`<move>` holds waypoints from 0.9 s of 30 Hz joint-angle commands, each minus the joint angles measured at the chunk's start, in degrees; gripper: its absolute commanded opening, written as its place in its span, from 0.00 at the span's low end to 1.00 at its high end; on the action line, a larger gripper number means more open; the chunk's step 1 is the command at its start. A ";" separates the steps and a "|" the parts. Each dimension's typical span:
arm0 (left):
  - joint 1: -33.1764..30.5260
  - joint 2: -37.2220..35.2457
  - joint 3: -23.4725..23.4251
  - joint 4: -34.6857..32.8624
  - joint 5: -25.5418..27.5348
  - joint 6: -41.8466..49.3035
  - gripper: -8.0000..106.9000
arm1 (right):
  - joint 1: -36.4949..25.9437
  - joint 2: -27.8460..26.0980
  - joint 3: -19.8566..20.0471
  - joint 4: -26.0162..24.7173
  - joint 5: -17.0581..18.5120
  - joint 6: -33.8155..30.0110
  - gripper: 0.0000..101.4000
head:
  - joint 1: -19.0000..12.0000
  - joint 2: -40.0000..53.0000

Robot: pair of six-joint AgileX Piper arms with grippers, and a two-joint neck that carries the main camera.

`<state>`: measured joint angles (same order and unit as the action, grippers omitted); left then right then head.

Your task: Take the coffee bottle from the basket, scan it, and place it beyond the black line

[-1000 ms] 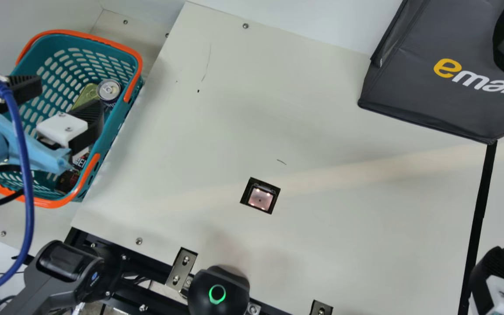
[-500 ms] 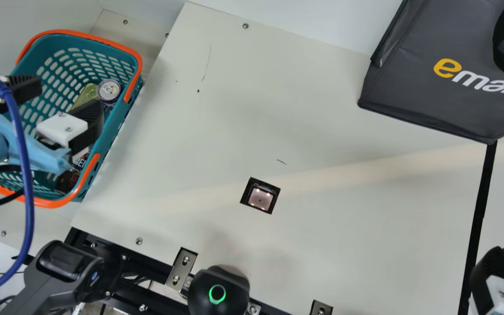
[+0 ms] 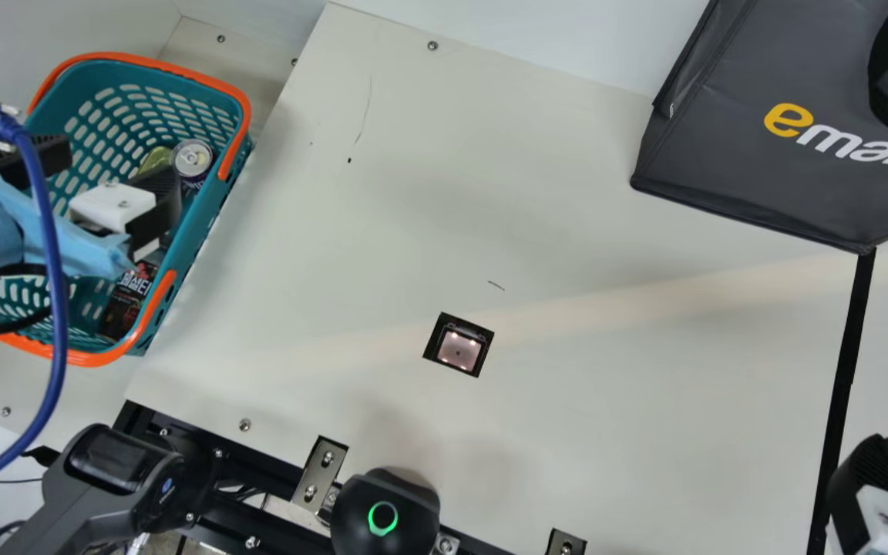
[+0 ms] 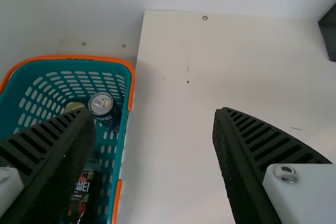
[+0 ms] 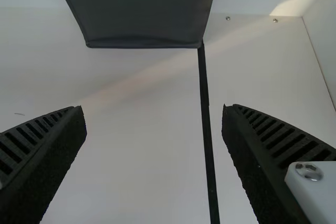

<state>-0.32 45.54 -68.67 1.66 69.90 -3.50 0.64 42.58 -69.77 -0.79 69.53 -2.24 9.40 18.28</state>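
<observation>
Four ribbed fingers (image 3: 163, 193), spread | perforated plastic basket (image 3: 209, 225) | round-topped metal can (image 3: 192, 156)

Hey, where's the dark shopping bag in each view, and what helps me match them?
Main view: the bag, upper right, by the black line.
Left wrist view: part of the bag at the picture's edge, across from the basket.
Right wrist view: the bag, cut off by the edge, beside the black line's end.
Shared landmark: short dark mark.
</observation>
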 commanded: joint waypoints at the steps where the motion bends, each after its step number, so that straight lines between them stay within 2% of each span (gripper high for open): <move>1: 0.41 0.25 0.16 0.43 0.00 -0.40 0.85 | 0.00 0.00 0.00 0.00 0.00 0.00 0.90 | -1.48 0.14; 11: 7.42 1.03 1.19 1.01 -1.05 0.97 0.85 | 0.00 0.00 0.00 0.00 0.00 0.00 0.90 | -1.48 0.14; 27: 29.11 5.09 3.45 -6.93 -5.49 12.96 0.85 | 0.00 0.00 0.00 0.00 0.00 0.00 0.90 | -1.48 0.14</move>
<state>25.11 50.32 -65.23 -4.82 64.56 8.10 0.64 42.58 -69.77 -0.79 69.53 -2.24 9.40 18.28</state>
